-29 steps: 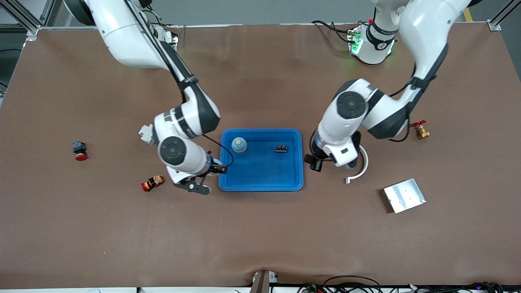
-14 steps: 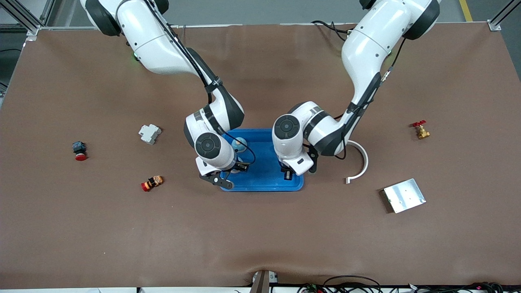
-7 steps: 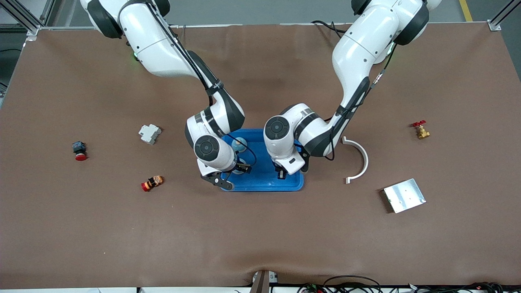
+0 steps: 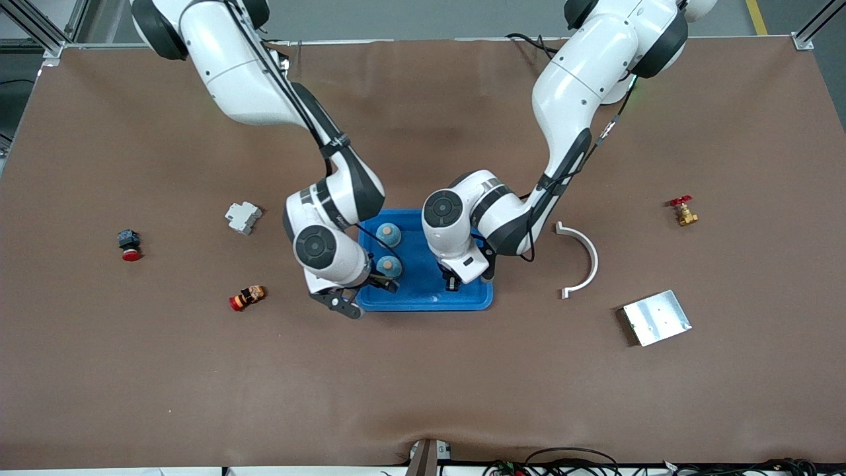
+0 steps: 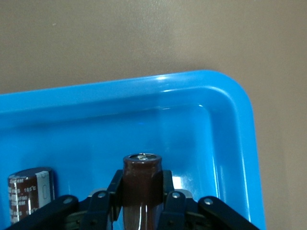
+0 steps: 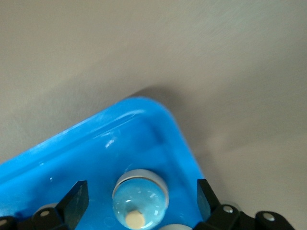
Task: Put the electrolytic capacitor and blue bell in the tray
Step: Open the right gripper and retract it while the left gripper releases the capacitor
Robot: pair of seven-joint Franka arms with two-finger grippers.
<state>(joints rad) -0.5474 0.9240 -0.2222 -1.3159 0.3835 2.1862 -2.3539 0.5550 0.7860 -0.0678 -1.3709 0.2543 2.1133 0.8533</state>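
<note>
The bright-blue tray [image 4: 423, 301] lies mid-table. Two blue bells stand in it at the right arm's end, one [image 4: 388, 233] farther from the front camera than the other [image 4: 388, 266]. My right gripper [image 4: 380, 284] is open over that end; in the right wrist view its fingers [image 6: 76, 201] stand wide apart on either side of a blue bell [image 6: 140, 196] without touching it. My left gripper [image 4: 452, 283] is low in the tray, shut on a dark-brown electrolytic capacitor [image 5: 140, 167]. A second capacitor [image 5: 31, 194] lies in the tray [image 5: 240, 124] beside it.
Toward the right arm's end lie a white breaker [image 4: 242, 217], a red push button [image 4: 129, 246] and a small red-and-orange part [image 4: 246, 297]. Toward the left arm's end lie a white curved piece [image 4: 585, 240], a silver plate [image 4: 655, 317] and a brass valve [image 4: 683, 211].
The right gripper has let go of the second blue bell in the tray and drawn back toward the right arm's end. The left gripper with the capacitor has come down into the tray.
</note>
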